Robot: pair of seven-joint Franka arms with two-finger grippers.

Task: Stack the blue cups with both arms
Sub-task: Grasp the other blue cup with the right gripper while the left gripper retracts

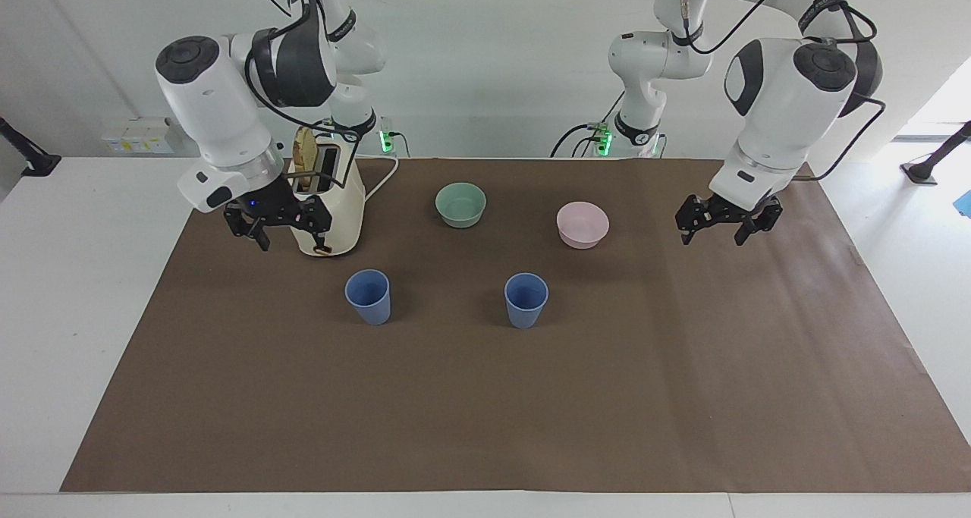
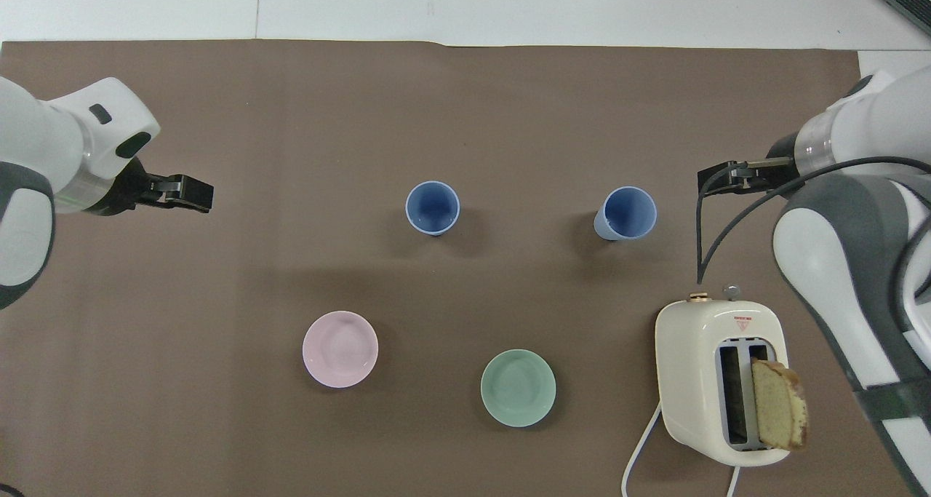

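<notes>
A brown mat covers most of a white table, seen from across & from above.

2 white robot arms reach in from the robots' end. The left arm hangs its black left gripper in the air over bare mat toward its own end of the table, fingers spread apart & holding nothing. The right arm hangs its right gripper high over the mat just beside the toaster, fingers also spread & empty.

A cream toaster stands toward the right arm's end w/ a slice of bread sticking up from 1 slot & a white cord trailing off.

2 bowls sit nearer the robots than the cups: a mint-green bowl about mid-table & a pink bowl beside it, toward the left arm's end.

2 blue cups stand upright, mouths up, apart from each other, not stacked. The 1st blue cup is toward the right arm's end, farther from the robots than the toaster; the right gripper's fingers are near it but not touching. The 2nd blue cup is about mid-table, farther from the robots than the pink bowl; the left gripper's fingers are well apart from it, w/ bare mat between.
</notes>
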